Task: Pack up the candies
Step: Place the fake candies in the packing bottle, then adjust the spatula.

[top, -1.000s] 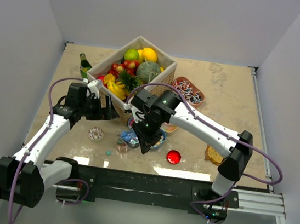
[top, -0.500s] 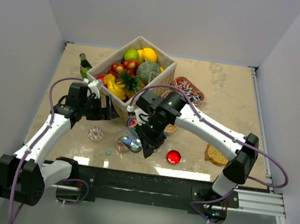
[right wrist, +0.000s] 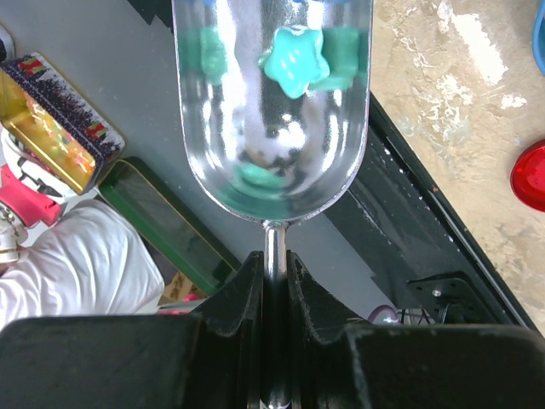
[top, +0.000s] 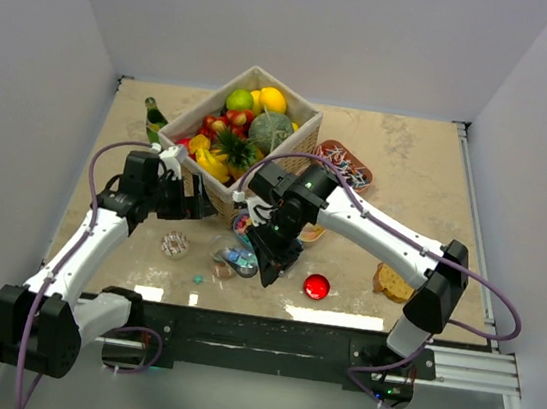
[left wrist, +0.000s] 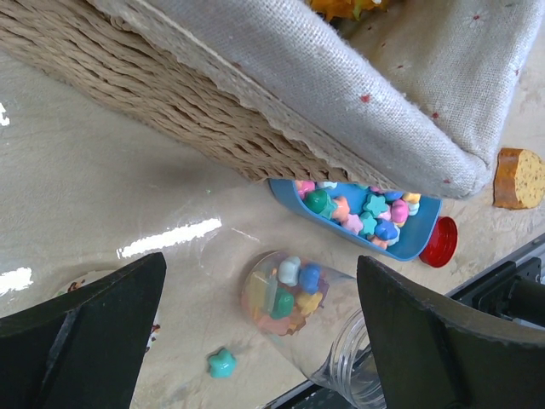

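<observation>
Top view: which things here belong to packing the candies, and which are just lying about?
Job: pastel candies, striped candies, clear jar, scoop in right claw.
Lying about: fruit basket, green bottle, bread piece, doughnut.

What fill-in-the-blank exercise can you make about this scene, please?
The right gripper is shut on the handle of a metal ___.
The clear jar lies on its ___.
The pastel candies sit in a ___ tray.
The left gripper is ___.
Missing words: scoop; side; blue; open.
</observation>
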Controlling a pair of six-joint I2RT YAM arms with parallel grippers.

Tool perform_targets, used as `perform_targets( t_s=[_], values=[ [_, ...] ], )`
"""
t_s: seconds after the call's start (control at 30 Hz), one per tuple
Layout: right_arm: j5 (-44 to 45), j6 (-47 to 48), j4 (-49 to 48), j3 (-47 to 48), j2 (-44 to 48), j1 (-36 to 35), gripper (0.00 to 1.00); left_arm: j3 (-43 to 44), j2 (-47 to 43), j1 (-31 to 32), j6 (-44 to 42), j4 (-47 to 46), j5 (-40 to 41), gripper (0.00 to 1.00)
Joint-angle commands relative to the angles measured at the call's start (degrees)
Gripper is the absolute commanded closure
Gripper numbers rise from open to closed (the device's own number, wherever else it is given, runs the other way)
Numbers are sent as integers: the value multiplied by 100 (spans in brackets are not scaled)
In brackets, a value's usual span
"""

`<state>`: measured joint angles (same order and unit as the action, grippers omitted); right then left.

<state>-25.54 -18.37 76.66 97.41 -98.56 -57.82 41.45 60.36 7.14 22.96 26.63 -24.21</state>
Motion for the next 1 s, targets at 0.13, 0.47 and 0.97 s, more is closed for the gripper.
perform_targets(
  t_s=[0.13, 0.47, 0.97],
  values=[
    [-101, 88, 552, 454, 21, 43, 100, 284, -173, -2, -134, 87, -23, 0],
    [1875, 387, 52, 359, 767, 34, 100, 706, -270, -2, -178, 219, -269, 0],
    [4303, 1195, -2085, -1997, 2289, -1, 100, 1225, -51, 481, 103, -518, -1069, 0]
  ],
)
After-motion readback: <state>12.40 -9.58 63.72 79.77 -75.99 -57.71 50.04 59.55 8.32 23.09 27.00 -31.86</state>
